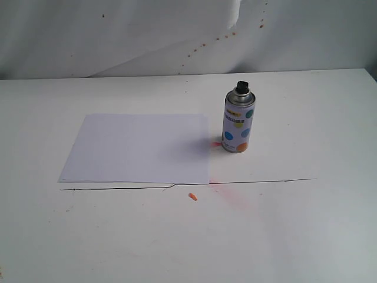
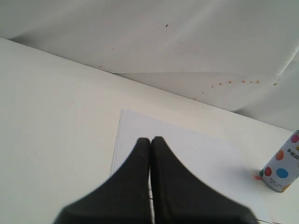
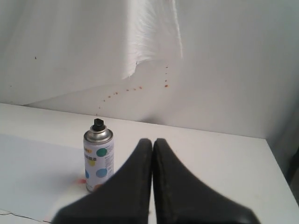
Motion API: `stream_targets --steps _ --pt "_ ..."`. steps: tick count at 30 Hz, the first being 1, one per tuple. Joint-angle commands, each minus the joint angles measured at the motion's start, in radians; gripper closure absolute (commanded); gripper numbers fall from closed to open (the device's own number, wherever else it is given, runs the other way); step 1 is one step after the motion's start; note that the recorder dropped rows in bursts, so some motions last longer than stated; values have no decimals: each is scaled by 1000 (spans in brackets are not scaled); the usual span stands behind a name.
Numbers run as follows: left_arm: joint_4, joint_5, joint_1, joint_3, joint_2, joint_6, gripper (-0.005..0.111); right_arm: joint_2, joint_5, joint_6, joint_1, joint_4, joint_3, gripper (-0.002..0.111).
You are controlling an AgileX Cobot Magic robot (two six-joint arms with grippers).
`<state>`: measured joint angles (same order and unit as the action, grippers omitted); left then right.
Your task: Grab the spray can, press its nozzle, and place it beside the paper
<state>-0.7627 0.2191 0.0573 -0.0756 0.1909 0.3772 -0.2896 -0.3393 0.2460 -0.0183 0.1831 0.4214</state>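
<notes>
The spray can (image 1: 238, 123) stands upright on the white table just right of the paper (image 1: 138, 148), its black nozzle (image 1: 241, 86) on top. Neither arm shows in the exterior view. In the left wrist view my left gripper (image 2: 150, 140) is shut with nothing in it, above the paper (image 2: 187, 154), and the spray can (image 2: 281, 165) is far off to one side. In the right wrist view my right gripper (image 3: 153, 141) is shut and empty, with the spray can (image 3: 98, 155) and its nozzle (image 3: 97, 124) standing apart from it.
A thin dark line (image 1: 259, 181) runs across the table (image 1: 306, 230) below the paper. An orange scrap (image 1: 192, 196) and a pink spray stain (image 1: 232, 194) lie near it. A draped white backdrop (image 1: 177, 35) with reddish spots hangs behind.
</notes>
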Motion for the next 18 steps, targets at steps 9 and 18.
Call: stream_targets --steps 9,18 --pt "-7 -8 2 5 -5 -3 107 25 -5 12 0 26 -72 108" --pt "-7 -8 2 5 -5 -3 107 148 44 -180 38 -103 -252 108"
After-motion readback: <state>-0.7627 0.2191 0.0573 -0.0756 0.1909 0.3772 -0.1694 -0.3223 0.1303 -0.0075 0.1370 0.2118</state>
